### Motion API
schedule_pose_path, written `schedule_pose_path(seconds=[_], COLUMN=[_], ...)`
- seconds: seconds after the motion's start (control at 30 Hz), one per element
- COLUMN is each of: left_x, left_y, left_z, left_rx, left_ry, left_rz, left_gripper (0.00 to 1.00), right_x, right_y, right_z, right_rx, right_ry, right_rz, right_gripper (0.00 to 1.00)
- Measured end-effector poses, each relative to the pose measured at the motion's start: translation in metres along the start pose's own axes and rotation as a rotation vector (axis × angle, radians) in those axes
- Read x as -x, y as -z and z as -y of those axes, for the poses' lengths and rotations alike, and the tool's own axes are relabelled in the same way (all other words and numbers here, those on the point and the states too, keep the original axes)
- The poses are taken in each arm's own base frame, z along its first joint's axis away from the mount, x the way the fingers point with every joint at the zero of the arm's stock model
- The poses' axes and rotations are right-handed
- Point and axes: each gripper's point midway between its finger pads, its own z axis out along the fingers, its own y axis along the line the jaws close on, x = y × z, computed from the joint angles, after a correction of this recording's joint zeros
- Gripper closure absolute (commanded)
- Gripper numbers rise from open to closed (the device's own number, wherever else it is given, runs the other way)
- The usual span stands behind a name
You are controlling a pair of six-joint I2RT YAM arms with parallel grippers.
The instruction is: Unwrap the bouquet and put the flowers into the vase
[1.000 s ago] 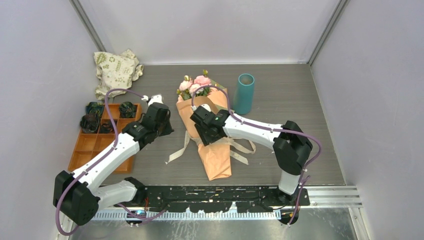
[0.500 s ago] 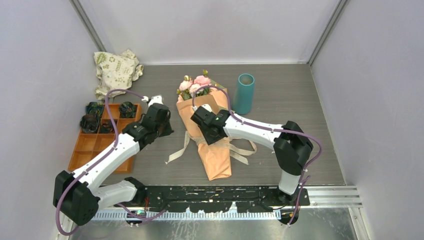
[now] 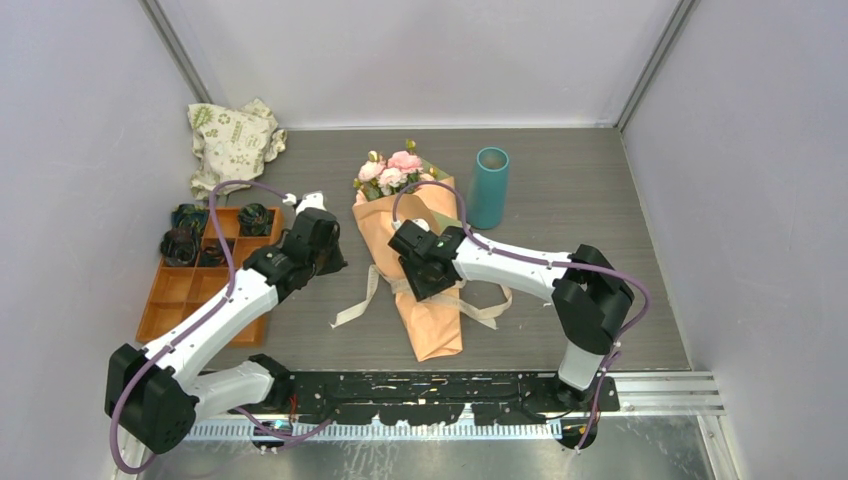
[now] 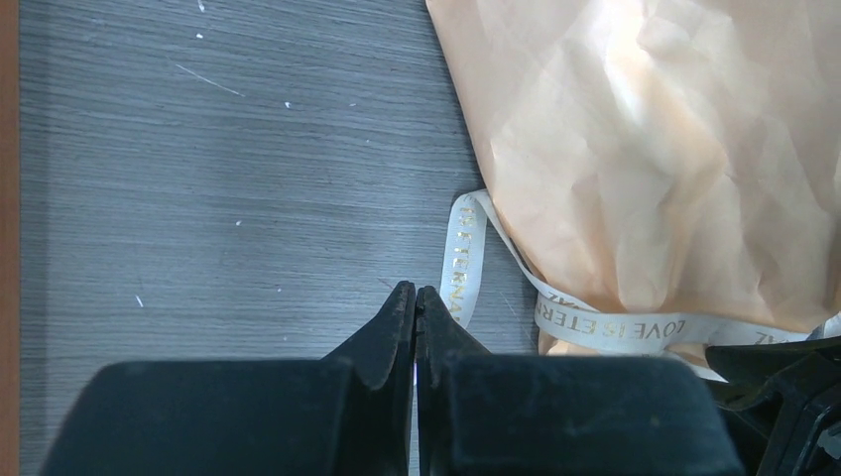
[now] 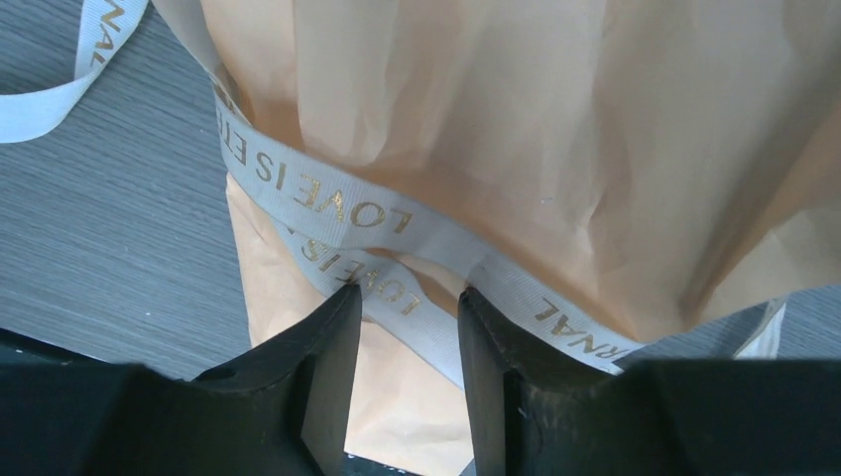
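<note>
The bouquet (image 3: 432,318) lies wrapped in the middle of the desk (image 3: 600,200). Its flowers (image 3: 392,172) point to 11 o'clock and its narrow end points to 5 o'clock. The vase (image 3: 489,187) stands upright at 3 o'clock of the flowers, near them but apart. The right fingers (image 5: 327,337) are over the middle of the bouquet. Their 2 tips stand apart, and the ribbon (image 5: 327,203) passes across the gap between them. The left fingers (image 4: 392,327) are pressed together on nothing. They hang over the bare desk at 9 o'clock of the bouquet, just beside a loose ribbon end.
</note>
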Motion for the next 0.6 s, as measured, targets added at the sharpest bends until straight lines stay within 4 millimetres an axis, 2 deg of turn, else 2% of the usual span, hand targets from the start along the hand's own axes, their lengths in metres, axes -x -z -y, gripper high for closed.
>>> schedule_pose_path(seconds=[0.23,0.3,0.43,0.5,0.6], left_x=[-0.001,-0.003,-0.004,-0.004,-0.004], left_y=[0.000,0.000,0.001,0.002,0.002], left_z=[0.000,-0.001,-0.003,-0.003,-0.003], left_rx=[-0.001,0.001,0.000,-0.001,-0.002], left_ry=[-0.001,-0.001,0.000,0.000,0.001], left_rz=[-0.004,-0.005,-0.003,-0.001,-0.001], left_gripper=[0.99,0.99,0.99,0.99,0.99], right_x=[-0.001,-0.002,-0.005,-0.006,-0.006], right_y=[-0.002,-0.003,-0.008,-0.009,-0.010], right_z=[-0.008,-0.010,-0.013,-0.014,-0.013], right_rx=[0.045,0.054,0.067,0.069,0.067], right_ry=[-0.009,-0.009,-0.009,-0.008,-0.008], right_rz=[-0.004,-0.008,-0.022,-0.026,-0.027], right_gripper=[0.79,0.82,0.94,0.99,0.99])
